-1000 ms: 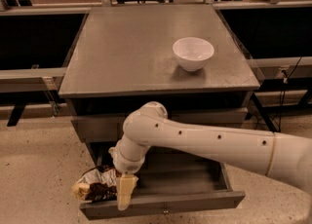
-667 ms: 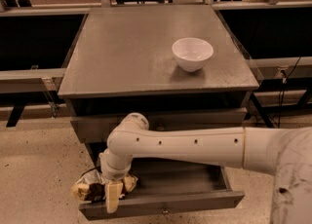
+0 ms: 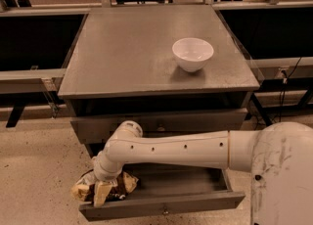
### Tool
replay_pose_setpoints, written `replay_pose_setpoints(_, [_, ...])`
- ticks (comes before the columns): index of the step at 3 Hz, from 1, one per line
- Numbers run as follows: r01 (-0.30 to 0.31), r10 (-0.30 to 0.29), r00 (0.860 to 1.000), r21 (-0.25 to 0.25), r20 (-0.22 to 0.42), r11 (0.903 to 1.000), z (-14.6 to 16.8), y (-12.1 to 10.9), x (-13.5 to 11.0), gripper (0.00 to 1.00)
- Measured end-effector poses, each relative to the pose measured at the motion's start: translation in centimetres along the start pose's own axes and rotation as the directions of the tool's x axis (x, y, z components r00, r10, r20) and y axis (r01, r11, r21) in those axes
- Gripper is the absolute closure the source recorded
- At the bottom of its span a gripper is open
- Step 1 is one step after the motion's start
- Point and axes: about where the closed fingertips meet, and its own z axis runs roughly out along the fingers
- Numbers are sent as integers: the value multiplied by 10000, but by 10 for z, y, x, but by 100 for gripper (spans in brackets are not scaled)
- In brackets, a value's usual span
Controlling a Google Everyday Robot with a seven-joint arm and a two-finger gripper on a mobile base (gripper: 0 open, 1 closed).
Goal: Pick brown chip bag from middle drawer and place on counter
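Observation:
The brown chip bag (image 3: 126,183) lies crumpled at the left end of the open middle drawer (image 3: 166,206), with its tan end poking past the drawer's left side. My gripper (image 3: 101,193) is down on the bag's left half, at the end of the white arm that reaches in from the right. Part of the bag is hidden under the wrist. The grey counter (image 3: 127,48) is above, and the bag is well below it.
A white bowl (image 3: 192,54) stands on the right side of the counter. The upper drawer front (image 3: 195,121) is closed, just above the arm. Dark shelving flanks the cabinet on both sides. Speckled floor lies to the left.
The gripper has slid left along the drawer, from the bag's right edge to over its left half. The bag and bowl have hardly shifted.

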Motion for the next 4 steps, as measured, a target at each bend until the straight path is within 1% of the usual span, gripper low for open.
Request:
replay_pose_setpoints(1, [-555, 579, 9968, -450, 549, 9974, 13, 21, -6, 39])
replay_pose_setpoints(2, [-769, 850, 9922, -891, 915, 9931, 18, 43, -15, 62])
replay_pose_setpoints(3, [-438, 499, 9822, -374, 1809, 9983, -16, 46, -34, 85])
replay_pose_setpoints(4, [-86, -141, 9630, 832, 2691, 9965, -74, 38, -37, 100])
